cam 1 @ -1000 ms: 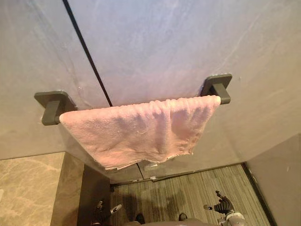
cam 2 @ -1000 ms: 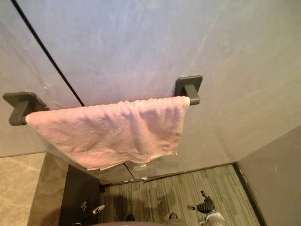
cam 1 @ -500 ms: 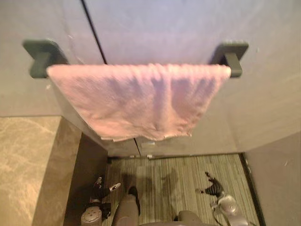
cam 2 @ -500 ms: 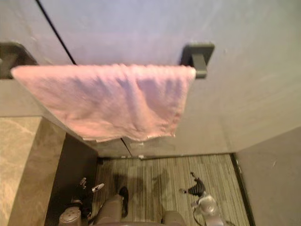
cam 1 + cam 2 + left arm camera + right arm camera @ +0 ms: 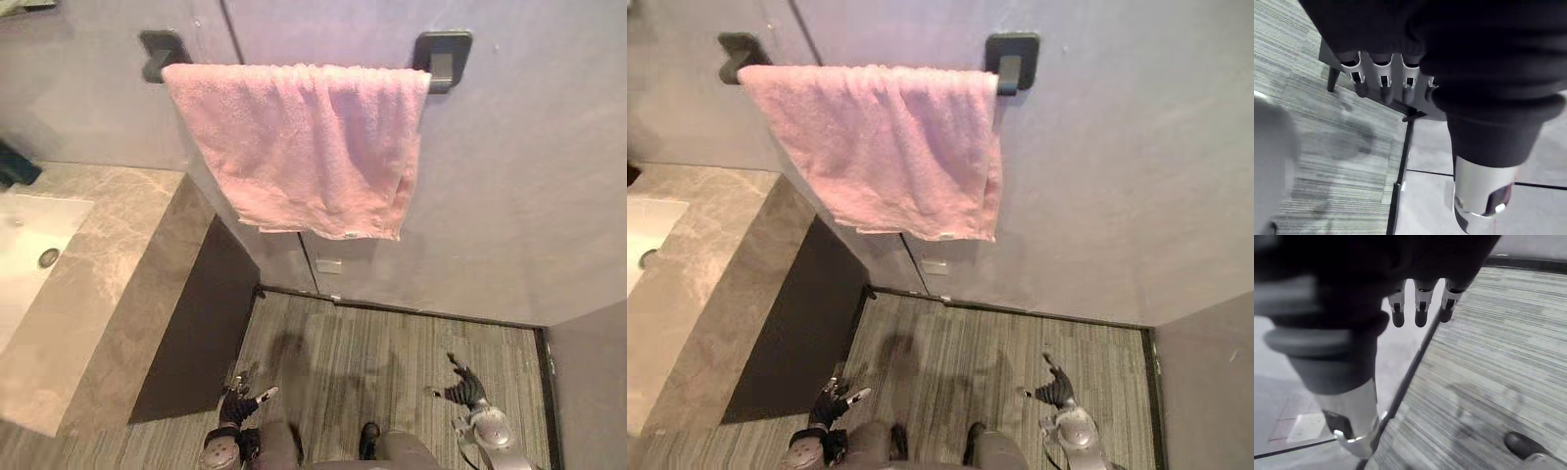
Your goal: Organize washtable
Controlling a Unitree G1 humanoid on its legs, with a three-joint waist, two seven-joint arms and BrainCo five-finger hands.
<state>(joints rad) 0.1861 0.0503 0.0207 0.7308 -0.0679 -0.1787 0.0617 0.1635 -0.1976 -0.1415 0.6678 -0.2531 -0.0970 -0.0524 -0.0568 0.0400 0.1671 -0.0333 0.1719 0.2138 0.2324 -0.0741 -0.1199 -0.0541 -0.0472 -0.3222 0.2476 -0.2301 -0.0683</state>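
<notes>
Since the earlier picture the whole view had shifted, which was the camera's move and not the towel's: the pink towel hung draped over the dark wall bar as before, spread between the left bracket and the right bracket, its lower edge free against the grey wall. With the shift, more of the stone washtable had come into sight at the robot's left, a dark panel below its edge. The left eye view took in the white basin with its drain and a dark object at the back of the counter, too cropped to identify; the right eye view caught a corner of the basin. Both hands hung low over the striped floor, well apart from the towel and the counter. The left hand was just beside the dark panel, and its wrist view showed its fingers loosely extended with nothing in them. The right hand was near the wall's foot, and its wrist view showed its fingers likewise relaxed and empty.
</notes>
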